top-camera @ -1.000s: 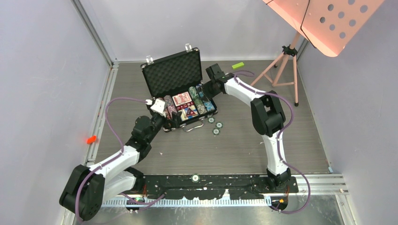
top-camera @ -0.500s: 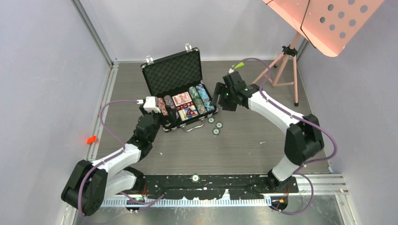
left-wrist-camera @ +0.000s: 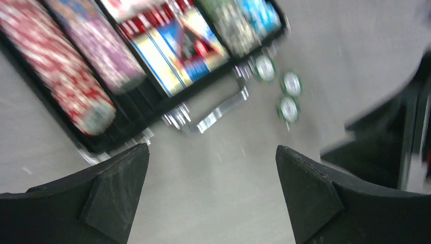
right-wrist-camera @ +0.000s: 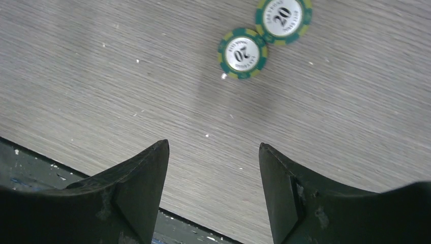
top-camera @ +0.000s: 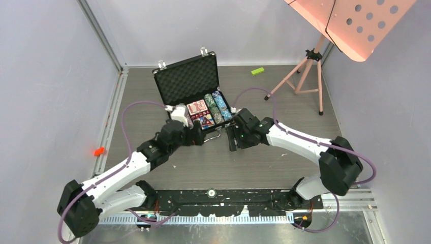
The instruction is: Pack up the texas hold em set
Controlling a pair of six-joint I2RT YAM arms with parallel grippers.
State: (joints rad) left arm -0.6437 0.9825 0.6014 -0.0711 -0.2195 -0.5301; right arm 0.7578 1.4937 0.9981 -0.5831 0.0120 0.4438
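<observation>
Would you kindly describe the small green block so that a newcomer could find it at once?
Start at the open black case in the middle of the table, then look right to the pink tripod. Between them, near the table's far edge, lies the green block, alone on the tabletop; it is the only bright lime, brick-shaped thing, unlike the round striped chips in the case.

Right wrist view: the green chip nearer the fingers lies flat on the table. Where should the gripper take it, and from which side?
Probably by its rim, straight down from above: the green chip lies flat and thin on the table, so only its edge offers purchase. Close the right gripper across the sides clear of the second chip at its upper right.
</observation>
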